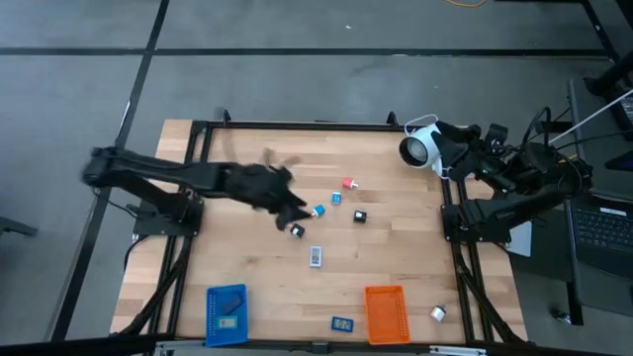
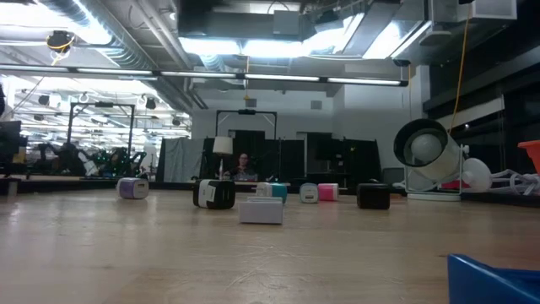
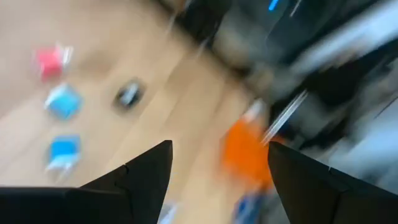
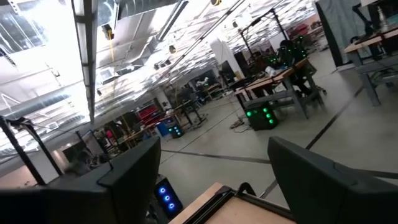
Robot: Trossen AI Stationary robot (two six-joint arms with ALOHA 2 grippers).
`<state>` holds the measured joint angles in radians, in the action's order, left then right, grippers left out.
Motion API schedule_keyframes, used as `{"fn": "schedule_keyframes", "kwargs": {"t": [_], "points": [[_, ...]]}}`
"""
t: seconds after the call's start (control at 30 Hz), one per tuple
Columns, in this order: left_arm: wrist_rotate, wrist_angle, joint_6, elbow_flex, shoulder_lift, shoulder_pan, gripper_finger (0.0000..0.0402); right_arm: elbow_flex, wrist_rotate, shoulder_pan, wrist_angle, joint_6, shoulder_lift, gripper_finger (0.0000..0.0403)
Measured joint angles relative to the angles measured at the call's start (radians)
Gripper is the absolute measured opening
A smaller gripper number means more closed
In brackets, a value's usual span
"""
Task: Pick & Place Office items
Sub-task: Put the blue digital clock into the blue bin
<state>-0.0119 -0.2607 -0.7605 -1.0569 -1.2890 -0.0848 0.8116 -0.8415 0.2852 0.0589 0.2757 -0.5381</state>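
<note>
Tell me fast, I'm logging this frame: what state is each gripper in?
Left gripper: open, holding nothing, above the wooden table near the small scattered office items.
Right gripper: open, empty, parked at the table's right edge.

Small office items lie scattered around a flat white rectangle (image 1: 316,256) at mid-table: black-white chunk (image 1: 297,230) just beside it, light-blue chunk (image 1: 318,211), blue piece (image 1: 336,198), red chunk (image 1: 349,183) and black chunk (image 1: 360,216) beyond, dark-blue rectangle (image 1: 342,323) well apart

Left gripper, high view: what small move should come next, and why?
Probably swing the open left gripper on toward the dark-blue rectangle on the wooden table. Its fingers are spread and empty. The right gripper waits off the table's right edge.
</note>
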Motion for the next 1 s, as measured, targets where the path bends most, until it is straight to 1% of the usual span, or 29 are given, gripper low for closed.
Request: {"fn": "schedule_keyframes", "kwargs": {"t": [0.13,0.2,0.3,0.37,0.53,0.63,0.77,0.87,1.0], "points": [[-0.136,-0.093,0.199,-0.122,-0.226,0.013,0.0258,0.0,0.039,0.0,0.0,0.001,0.0,0.0302],[-0.18,-0.123,0.303,-0.201,-0.34,0.014,0.0258,0.0,0.045,0.0,0.0,0.002,0.0,0.0302],[-0.182,-0.224,0.471,-0.342,-0.498,0.013,0.0258,0.0,0.045,0.0,0.001,0.024,0.0,0.0302],[-0.152,-0.279,0.563,-0.442,-0.586,0.003,0.0258,0.0,0.033,0.0,0.001,0.033,0.0,0.0302],[-0.133,-0.409,0.705,-0.673,-0.775,-0.041,0.0258,0.0,0.02,0.0,0.0,0.055,0.0,0.0302],[-0.112,-0.477,0.747,-0.784,-0.856,-0.088,0.0258,0.0,0.002,0.0,-0.001,0.056,0.0,0.0302],[-0.084,-0.494,0.749,-0.873,-0.916,-0.156,0.0258,0.0,-0.017,0.0,-0.013,0.076,-0.002,0.0302],[-0.067,-0.508,0.71,-0.897,-0.929,-0.199,0.0258,0.0,-0.019,0.0,-0.03,0.097,-0.005,0.0302],[-0.018,-0.513,0.611,-0.897,-0.937,-0.245,0.0258,0.0,-0.018,0.0,-0.073,0.163,-0.021,0.0302]]}}
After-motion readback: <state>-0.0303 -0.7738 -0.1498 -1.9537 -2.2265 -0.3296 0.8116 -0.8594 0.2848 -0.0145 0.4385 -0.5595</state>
